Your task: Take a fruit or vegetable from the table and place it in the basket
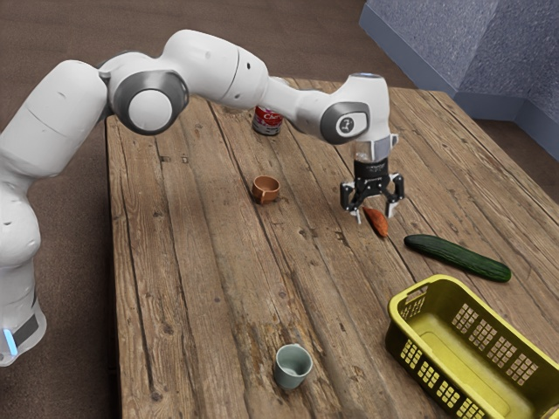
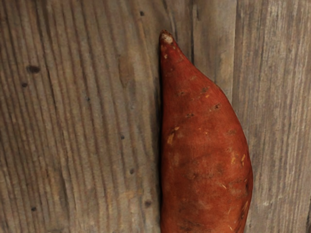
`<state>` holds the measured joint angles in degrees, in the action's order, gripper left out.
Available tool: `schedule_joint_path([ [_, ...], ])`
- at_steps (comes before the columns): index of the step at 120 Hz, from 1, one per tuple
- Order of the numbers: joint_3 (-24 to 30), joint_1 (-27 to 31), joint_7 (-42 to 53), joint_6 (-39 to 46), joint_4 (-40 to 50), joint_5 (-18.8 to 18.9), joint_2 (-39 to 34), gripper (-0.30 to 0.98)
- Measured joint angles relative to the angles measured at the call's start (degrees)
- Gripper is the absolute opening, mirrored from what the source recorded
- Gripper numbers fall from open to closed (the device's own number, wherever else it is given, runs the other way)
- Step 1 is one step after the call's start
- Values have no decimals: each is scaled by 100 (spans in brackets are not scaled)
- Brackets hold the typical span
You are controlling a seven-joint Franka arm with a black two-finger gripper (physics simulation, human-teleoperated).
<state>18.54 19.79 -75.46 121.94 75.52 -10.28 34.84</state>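
Observation:
In the exterior view my gripper (image 1: 375,215) points down close over the table, its two fingers spread wide and open. An orange-red sweet potato (image 1: 376,222) lies on the wood just under and between them. The wrist view has the sweet potato (image 2: 206,145) large below the hand, its pointed tip and long body showing. Beside it, toward the exterior view's right, lies a dark green cucumber (image 1: 458,257). The yellow basket (image 1: 424,364) stands nearer the exterior camera than the cucumber, and the part of its inside that shows holds nothing.
A brown cup (image 1: 265,189) stands toward the exterior view's left of the gripper, with a red-labelled can (image 1: 267,120) farther back behind the forearm. The pale green cup (image 1: 293,366) is near the wooden table's (image 1: 218,288) front, on the basket's left in the exterior view.

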Motion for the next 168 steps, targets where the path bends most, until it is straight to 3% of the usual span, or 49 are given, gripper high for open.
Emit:
schedule_joint_path([
  [63, -3, -12, -17, 91, -45, -14, 133, 36],
  [135, -136, 57, -28, 130, -26, -239, 189, 37],
  [159, -138, 40, -60, 127, -27, -385, 211, 51],
  [168, -146, 34, -80, 129, -20, -393, 180, 39],
])
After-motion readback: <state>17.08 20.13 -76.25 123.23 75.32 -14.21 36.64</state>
